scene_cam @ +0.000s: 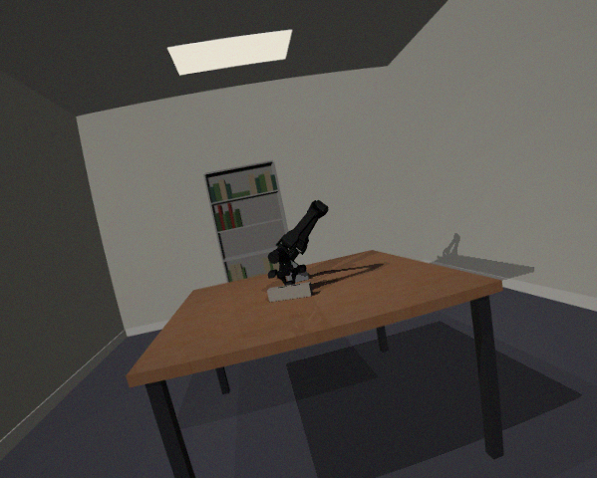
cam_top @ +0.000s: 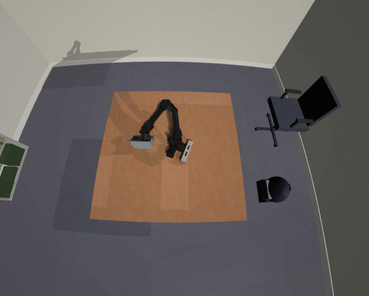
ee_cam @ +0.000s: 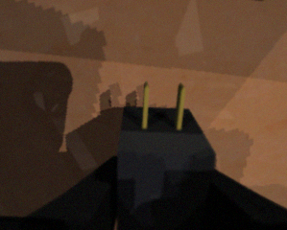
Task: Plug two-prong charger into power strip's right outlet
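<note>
tool: from my end the tool (cam_top: 180,146) (scene_cam: 288,280) (ee_cam: 154,166) is closed on the charger, a finger to each side of its body.
charger: the dark, blocky charger (ee_cam: 164,153) sits in the tool's grip, prong end facing out past the fingers. in the top and exterior views i cannot pick it out from the black arm.
prongs: two yellowish prongs (ee_cam: 145,107), side by side and roughly parallel, show bare along their length in my wrist view; neither is in an outlet.
power strip: the pale, long power strip (cam_top: 186,150) (scene_cam: 289,292) lies on the counter, set at a slant in the top view, with two dark outlet marks along its upper face.
tool and strip: the tool is close by the strip's long side in the top view. i cannot tell whether anything touches it.
arm: the black arm (cam_top: 174,116) (scene_cam: 302,224) bends at a high elbow and comes down toward the strip.
base: a pale grey block (cam_top: 143,143) (scene_cam: 302,276) stands at the foot of the arm.
counter: the orange-brown counter (cam_top: 209,184) (scene_cam: 350,303) carries arm and strip, with the arm's shadow across it.
surroundings: i log an office chair (cam_top: 286,111) well apart from the counter, and a bookshelf (cam_top: 17,142) (scene_cam: 239,168) with books.
</note>
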Tool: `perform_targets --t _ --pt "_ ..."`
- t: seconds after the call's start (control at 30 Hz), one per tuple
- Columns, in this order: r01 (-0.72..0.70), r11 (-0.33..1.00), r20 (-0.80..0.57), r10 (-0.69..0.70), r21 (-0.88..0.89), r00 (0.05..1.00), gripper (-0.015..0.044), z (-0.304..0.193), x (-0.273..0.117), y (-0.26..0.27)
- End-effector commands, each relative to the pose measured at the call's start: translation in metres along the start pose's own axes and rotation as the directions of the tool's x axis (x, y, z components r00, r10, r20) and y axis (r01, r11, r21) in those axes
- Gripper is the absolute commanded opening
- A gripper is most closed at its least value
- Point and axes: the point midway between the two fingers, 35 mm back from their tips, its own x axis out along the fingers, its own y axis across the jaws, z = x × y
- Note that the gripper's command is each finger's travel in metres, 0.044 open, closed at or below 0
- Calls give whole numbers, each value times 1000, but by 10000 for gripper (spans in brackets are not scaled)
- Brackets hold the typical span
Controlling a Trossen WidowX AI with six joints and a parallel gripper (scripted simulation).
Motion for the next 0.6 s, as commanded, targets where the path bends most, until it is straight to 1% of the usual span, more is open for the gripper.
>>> perform_targets --t 0.0,0.57 --pt "2 1000 6 -3 14 1000 0 8 -1 -2" --pt "1 999 6 -2 36 1000 0 26 -2 -5"
